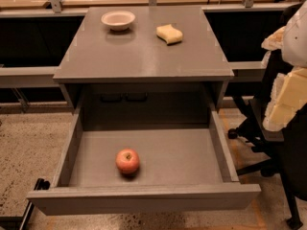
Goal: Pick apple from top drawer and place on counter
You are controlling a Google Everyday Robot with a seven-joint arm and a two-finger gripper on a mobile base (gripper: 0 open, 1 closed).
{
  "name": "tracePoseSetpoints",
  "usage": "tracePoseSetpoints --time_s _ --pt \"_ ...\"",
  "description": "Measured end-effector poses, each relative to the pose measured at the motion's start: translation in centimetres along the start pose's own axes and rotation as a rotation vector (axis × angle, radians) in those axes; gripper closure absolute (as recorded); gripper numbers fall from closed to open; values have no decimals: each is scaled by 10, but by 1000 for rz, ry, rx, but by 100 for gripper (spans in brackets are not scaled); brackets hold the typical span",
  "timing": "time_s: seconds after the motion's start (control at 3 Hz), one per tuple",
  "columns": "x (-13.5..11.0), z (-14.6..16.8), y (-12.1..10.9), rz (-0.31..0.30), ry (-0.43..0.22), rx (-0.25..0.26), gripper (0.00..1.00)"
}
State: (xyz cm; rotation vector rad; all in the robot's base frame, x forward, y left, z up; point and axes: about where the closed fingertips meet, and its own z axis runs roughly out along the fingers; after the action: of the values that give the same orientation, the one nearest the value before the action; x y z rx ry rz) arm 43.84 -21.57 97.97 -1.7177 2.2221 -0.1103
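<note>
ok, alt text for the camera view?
A small round red-pink apple lies on the floor of an open wide grey drawer, left of centre. On the flat grey counter above sit a white bowl and a yellow sponge; the cream gripper hangs at the right edge.

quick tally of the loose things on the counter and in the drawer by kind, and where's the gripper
apple: 1, in the drawer
bowl: 1, on the counter
sponge: 1, on the counter
total: 3
gripper: at the right edge, well apart from the apple
</note>
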Motion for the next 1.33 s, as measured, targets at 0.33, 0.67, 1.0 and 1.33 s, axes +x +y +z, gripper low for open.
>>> tracePoseSetpoints --time_s 0.33,0.67,1.0,1.33 --pt "0 0 0 0 0 0 0" --pt "-5 8 -1 -12 -73 -18 0" --pt "-19 29 -4 -56 -174 -55 0" --pt "-36 54 -8 -98 -270 -78 0"
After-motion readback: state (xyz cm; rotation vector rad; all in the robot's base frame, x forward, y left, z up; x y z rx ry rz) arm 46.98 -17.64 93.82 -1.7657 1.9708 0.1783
